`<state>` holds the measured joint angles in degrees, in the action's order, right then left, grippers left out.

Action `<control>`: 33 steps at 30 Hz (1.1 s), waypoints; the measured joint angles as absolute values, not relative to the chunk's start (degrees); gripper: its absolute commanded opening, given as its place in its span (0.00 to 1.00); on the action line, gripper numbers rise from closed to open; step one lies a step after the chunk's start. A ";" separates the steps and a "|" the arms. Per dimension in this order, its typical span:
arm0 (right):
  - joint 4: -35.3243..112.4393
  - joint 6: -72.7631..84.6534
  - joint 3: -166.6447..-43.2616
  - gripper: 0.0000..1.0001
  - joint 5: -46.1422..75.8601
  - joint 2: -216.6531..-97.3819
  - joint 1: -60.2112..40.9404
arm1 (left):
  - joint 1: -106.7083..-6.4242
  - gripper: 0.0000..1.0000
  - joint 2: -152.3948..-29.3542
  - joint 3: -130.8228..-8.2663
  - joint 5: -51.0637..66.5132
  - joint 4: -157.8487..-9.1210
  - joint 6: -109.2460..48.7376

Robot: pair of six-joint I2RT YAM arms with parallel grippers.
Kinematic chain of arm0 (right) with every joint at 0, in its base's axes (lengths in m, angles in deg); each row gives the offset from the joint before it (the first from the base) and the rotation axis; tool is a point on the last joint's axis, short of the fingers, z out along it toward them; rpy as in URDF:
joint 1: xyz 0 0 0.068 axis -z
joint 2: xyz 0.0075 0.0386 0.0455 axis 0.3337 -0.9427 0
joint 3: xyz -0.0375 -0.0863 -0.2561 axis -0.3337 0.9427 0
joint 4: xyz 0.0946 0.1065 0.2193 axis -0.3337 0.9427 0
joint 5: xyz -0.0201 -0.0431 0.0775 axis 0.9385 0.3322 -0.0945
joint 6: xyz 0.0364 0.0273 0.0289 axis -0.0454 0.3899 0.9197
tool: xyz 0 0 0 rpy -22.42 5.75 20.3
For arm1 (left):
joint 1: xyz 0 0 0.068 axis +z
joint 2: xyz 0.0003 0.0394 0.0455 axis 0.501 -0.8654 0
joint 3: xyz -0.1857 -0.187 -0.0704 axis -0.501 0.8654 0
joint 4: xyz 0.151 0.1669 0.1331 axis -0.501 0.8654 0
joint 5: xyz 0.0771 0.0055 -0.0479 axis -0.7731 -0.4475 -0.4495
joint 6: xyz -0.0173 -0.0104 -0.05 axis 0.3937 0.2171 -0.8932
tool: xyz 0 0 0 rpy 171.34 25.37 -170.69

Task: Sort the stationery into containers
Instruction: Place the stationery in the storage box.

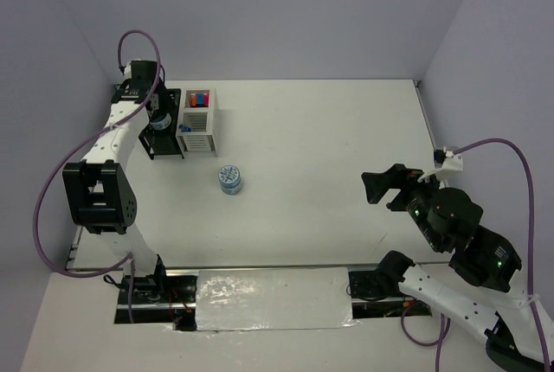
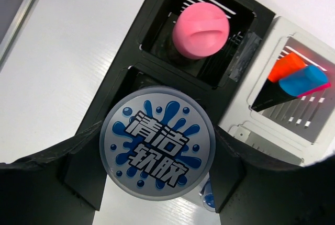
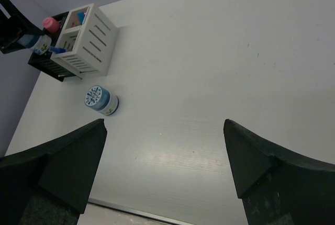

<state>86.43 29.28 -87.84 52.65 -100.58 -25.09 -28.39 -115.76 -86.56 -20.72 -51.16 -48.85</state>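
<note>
1. Over the black box (image 2: 123,78) at the far left of the counter (image 1: 329,130), the left end effector (image 2: 155,158) grips a round blue-patterned tin (image 2: 157,131) by its sides, lid up.
2. Beyond that tin, a pink-capped bottle (image 2: 200,30) stands upright in the black box.
3. Joined to its right, the white box (image 2: 246,115) holds highlighters (image 2: 293,74), with orange and blue caps showing.
4. A second tin (image 1: 230,180) sits on the counter near the white box, apart from it.
5. The right end effector (image 1: 370,189) hovers well to the right, jaws wide open and empty.
</note>
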 measured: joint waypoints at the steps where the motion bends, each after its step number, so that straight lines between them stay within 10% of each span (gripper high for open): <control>1: 86.43 29.28 -87.86 1.00 52.59 -100.58 -25.09 | -28.39 0.00 -115.76 -86.65 -21.03 -50.86 -48.83; 15: 86.41 29.26 -87.84 1.00 51.76 -100.58 -25.09 | -28.29 0.15 -118.12 -87.33 -22.80 -47.27 -48.80; 18: 86.41 29.26 -87.84 1.00 51.73 -100.58 -25.09 | -28.29 0.30 -118.12 -87.48 -22.78 -47.10 -48.78; 24: 86.41 29.22 -87.84 1.00 51.54 -100.60 -25.09 | -28.29 0.98 -118.12 -87.50 -22.97 -47.03 -48.76; 33: 86.41 28.85 -87.84 1.00 51.52 -100.60 -25.09 | -28.29 0.99 -117.68 -88.99 -23.52 -46.18 -48.67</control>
